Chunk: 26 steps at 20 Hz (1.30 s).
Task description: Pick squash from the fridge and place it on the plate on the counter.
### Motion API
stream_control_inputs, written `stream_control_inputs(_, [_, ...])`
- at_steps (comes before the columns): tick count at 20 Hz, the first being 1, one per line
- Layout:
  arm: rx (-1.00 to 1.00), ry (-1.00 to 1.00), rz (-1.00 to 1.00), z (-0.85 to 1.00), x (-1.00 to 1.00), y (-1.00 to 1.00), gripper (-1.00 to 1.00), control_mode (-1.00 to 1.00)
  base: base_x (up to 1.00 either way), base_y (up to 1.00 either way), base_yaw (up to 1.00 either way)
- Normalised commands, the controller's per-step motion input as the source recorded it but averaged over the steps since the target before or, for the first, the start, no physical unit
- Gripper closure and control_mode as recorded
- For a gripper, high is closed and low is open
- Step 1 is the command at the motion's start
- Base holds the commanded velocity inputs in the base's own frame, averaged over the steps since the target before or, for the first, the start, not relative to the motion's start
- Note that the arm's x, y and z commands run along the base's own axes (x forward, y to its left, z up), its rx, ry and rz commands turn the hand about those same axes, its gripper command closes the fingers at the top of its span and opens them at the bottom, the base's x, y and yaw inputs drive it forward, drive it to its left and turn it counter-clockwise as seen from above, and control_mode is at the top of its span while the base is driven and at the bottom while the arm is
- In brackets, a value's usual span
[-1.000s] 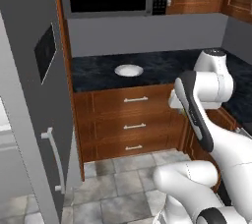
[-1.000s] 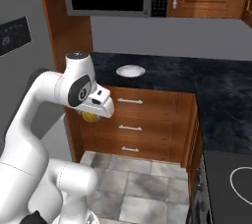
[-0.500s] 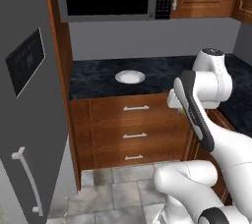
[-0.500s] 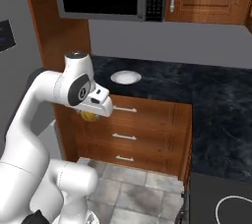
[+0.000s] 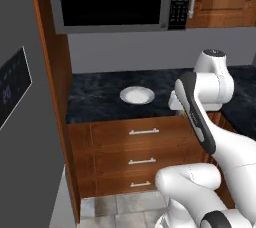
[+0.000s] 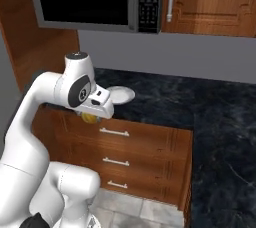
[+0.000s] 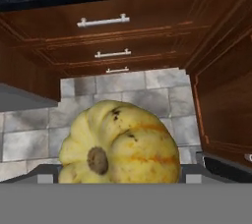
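Carrying the squash [image 7: 119, 143] in front of the drawers [image 6: 115, 132], the end effector [image 6: 90, 116] is clenched on it, the yellow rind peeking out beneath the hand in the right base view. The hand view looks past the squash at the drawer fronts and the tiled floor [image 7: 29, 134], looking down from above the worktop edge; the load hangs at about the right height to go over the stone. The plate [image 5: 136, 94] sits bare on the worktop, about midway back and still well ahead of the hand, so the base must drive closer before setting down. The fridge [image 5: 25, 137] stands at the left, its grey face close to the camera, with the squash well clear of it.
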Motion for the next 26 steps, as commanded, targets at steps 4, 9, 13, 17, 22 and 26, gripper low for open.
stream_control_inputs(4, [0.00, 0.00, 0.00, 0.00, 0.00, 0.00, 1.00, 1.00, 0.61, -0.32, 0.04])
stream_control_inputs(9, [0.00, 0.00, 0.00, 0.00, 0.00, 0.00, 1.00, 1.00, 0.26, -0.03, 0.07])
stream_control_inputs(13, [0.00, 0.00, 0.00, 0.00, 0.00, 0.00, 1.00, 1.00, 0.31, 0.00, 0.06])
stream_control_inputs(17, [0.00, 0.00, 0.00, 0.00, 0.00, 0.00, 1.00, 1.00, 0.42, 0.00, 0.06])
stream_control_inputs(22, [0.00, 0.00, 0.00, 0.00, 0.00, 0.00, 1.00, 1.00, 0.45, 0.00, 0.07])
stream_control_inputs(26, [0.00, 0.00, 0.00, 0.00, 0.00, 0.00, 1.00, 1.00, 0.42, 0.00, 0.06])
